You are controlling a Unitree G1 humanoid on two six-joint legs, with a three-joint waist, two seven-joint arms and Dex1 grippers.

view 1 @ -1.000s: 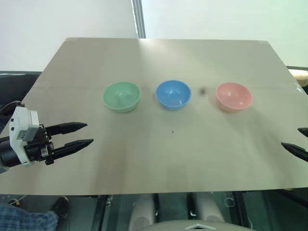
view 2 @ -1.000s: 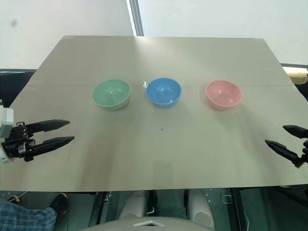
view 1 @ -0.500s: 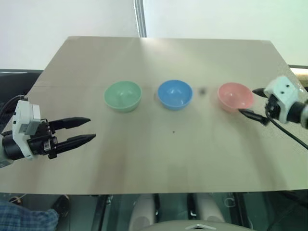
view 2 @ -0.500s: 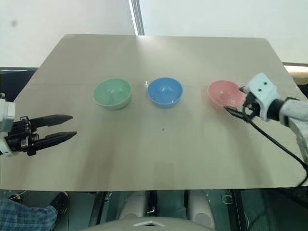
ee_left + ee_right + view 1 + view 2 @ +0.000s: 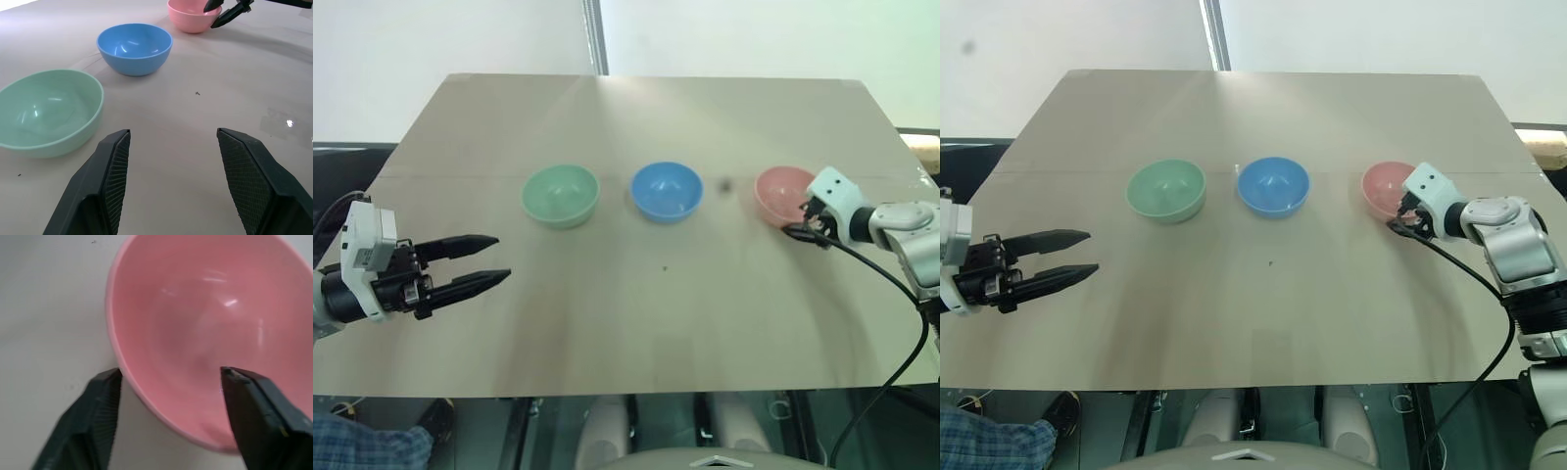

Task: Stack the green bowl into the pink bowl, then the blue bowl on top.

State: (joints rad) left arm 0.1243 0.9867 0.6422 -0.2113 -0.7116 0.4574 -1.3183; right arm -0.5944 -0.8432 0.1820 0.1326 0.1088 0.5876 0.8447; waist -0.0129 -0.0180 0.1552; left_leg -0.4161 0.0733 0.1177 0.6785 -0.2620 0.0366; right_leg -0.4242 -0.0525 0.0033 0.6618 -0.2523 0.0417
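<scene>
The three bowls sit in a row across the tabletop (image 5: 636,323), and taking the blue bowl (image 5: 666,191) in the middle as the mark, the green bowl (image 5: 560,195) lies to its left and the pink bowl (image 5: 785,194) to its right, each well apart from its neighbour and nothing stacked yet. The right tool (image 5: 168,377) straddles the pink bowl's near rim, one finger outside the wall and one inside, with the jaws parted and not yet pinching. The left tool (image 5: 480,262) hovers open, nearer than the green bowl and to its left, holding nothing. The step in hand looks like securing the pink bowl. Next, the right tool should pinch the rim, and then the left should reach for the green bowl.
</scene>
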